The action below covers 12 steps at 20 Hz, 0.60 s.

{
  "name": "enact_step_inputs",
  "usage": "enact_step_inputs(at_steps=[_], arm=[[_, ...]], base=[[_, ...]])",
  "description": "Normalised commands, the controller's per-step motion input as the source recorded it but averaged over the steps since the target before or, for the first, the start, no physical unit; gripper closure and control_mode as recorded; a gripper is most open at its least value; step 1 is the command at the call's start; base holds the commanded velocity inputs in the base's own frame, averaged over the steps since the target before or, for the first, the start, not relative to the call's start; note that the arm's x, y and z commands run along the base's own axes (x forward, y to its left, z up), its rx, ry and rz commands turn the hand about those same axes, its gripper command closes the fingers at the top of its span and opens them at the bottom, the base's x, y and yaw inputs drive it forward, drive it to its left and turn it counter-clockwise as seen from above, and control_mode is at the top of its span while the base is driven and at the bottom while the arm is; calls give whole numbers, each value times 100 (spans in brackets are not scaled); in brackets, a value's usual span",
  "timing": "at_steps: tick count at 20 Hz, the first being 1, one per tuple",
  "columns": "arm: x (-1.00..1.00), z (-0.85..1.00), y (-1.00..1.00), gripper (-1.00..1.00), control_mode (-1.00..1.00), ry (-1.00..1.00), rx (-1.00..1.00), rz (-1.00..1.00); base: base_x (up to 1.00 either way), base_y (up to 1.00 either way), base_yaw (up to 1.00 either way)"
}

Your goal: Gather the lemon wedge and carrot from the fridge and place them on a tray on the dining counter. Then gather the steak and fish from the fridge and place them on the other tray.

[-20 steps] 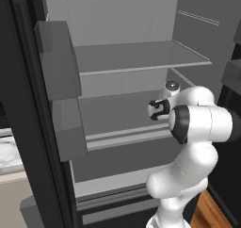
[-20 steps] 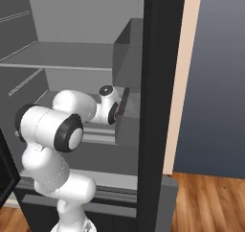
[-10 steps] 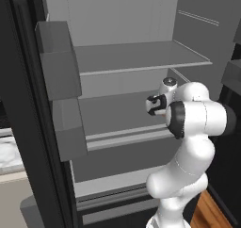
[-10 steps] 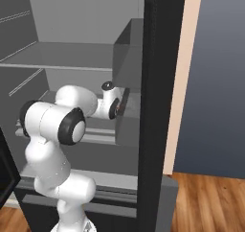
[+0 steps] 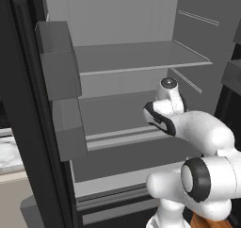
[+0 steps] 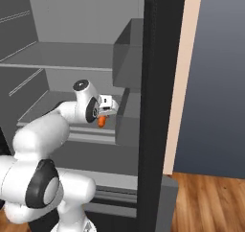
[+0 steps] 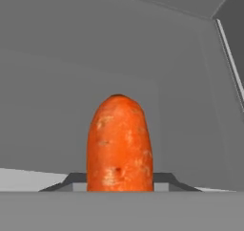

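Observation:
The fridge (image 5: 136, 57) stands open, its grey shelves bare. My gripper (image 6: 102, 118) reaches in over the middle shelf on the right side and is shut on the orange carrot (image 6: 101, 122). In the hand view the carrot (image 7: 119, 144) stands upright between the two dark fingertips (image 7: 71, 180), its rounded end pointing away from the hand. In the left base view my own hand (image 5: 167, 104) hides the carrot. The lemon wedge, steak, fish, trays and dining counter are out of view.
Grey door bins (image 5: 59, 67) jut out on the left door, and another bin (image 6: 128, 58) on the right door sits close beside my hand. The black door edge (image 6: 155, 82) stands to the right. A marble worktop (image 5: 9, 151) shows at far left.
The jaws have closed from wide open onto the carrot. The forearm has swung nearer the cameras, while the hand stays over the middle shelf.

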Motion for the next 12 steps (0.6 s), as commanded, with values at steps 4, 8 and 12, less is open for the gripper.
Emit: enact_step_inputs(at_steps=[4, 8, 12], arm=[[-100, 100, 52, 100, -100, 0, -7, 15], [-100, 100, 39, 100, -100, 0, -6, 19], [-100, 100, 20, 100, -100, 0, -1, 18]], base=[[0, 0, 0], [0, 0, 0], [0, 0, 0]])
